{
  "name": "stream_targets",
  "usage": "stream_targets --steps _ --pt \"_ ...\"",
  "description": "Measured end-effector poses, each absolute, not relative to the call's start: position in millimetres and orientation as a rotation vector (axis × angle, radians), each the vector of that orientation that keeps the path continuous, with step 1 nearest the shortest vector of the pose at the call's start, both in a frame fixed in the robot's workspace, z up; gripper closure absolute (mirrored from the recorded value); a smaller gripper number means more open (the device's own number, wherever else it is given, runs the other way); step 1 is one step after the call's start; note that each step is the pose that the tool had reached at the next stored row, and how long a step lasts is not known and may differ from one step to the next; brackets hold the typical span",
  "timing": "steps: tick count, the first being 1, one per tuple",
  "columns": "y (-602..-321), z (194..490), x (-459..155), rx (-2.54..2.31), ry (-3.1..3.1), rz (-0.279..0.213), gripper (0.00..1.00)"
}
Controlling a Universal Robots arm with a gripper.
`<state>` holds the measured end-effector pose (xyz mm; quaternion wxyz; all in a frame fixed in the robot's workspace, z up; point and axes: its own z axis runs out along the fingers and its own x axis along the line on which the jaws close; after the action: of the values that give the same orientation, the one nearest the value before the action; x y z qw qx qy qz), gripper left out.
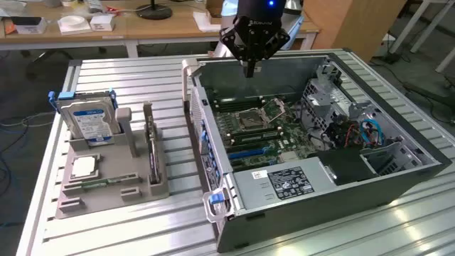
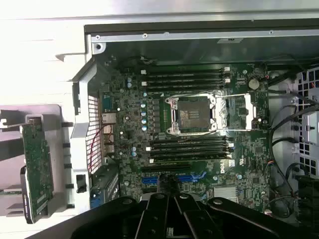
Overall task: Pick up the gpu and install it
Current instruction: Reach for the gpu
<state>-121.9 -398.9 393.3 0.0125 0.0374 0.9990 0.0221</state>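
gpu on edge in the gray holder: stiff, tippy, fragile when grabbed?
The gpu is probably stiff: a flat board. Standing thin on edge in the gray holder, it would likely tip once lifted free of its slot. Bare components on its green face look fragile.

An open computer case (image 1: 398,176) is set on a slatted metal table (image 1: 142,80), and below the fingers (image 1: 249,68) its motherboard (image 1: 270,137) is seen, an open CPU socket (image 2: 192,112) flanked by memory slots (image 2: 187,74). Well apart from the fingers, toward the exterior view's left, a blue-labelled hard drive (image 1: 89,121) is stood upright in a grey holder (image 1: 106,190), and a square processor chip (image 1: 84,166) is laid flat on that holder.
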Motion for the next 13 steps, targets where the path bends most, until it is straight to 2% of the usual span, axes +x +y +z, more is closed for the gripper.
stream_targets --steps 13 --pt "-398.9 393.3 -126.9 0.117 3.114 0.069 0.90"
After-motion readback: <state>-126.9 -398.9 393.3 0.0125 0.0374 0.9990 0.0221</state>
